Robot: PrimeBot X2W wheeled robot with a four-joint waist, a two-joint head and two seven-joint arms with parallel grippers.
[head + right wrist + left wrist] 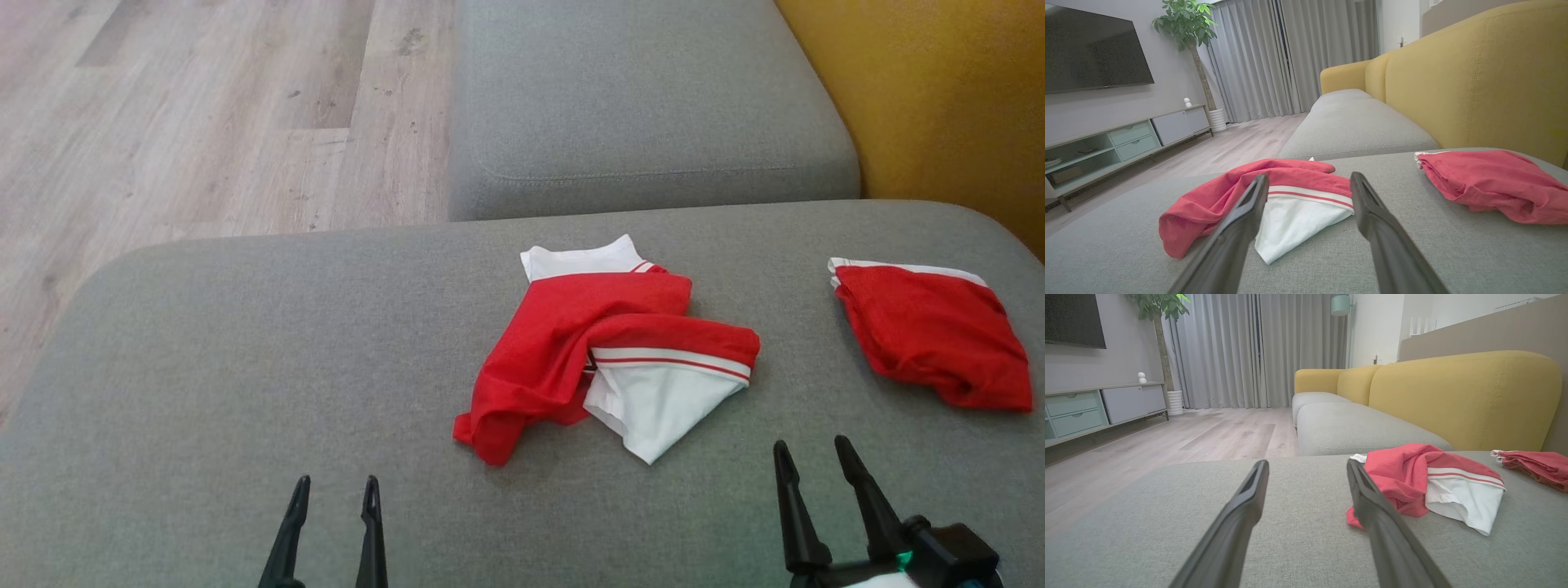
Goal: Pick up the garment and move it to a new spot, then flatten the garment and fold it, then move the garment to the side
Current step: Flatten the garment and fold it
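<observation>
"Head view, biggest first: what carries it all?"

"A grey sofa seat (245, 367). The garment (604, 351), red and white, lies crumpled about mid-seat, a bit toward the right edge, with one white corner pointing at the near edge."

"And the other red piece?"

"A second red garment (931, 335) sits by the right edge, well apart. It looks folded, so I'd guess that one is finished."

"Claws?"

"Both the left claw (338, 483) and the right claw (812, 445) hang over the near edge, fingers apart, holding nothing, neither touching cloth."

"So how far along?"

"Early, I'd judge. Whether it has had its move to a new spot I cannot tell. It is neither flat nor folded, so flattening, folding and shifting it aside all remain."
</observation>
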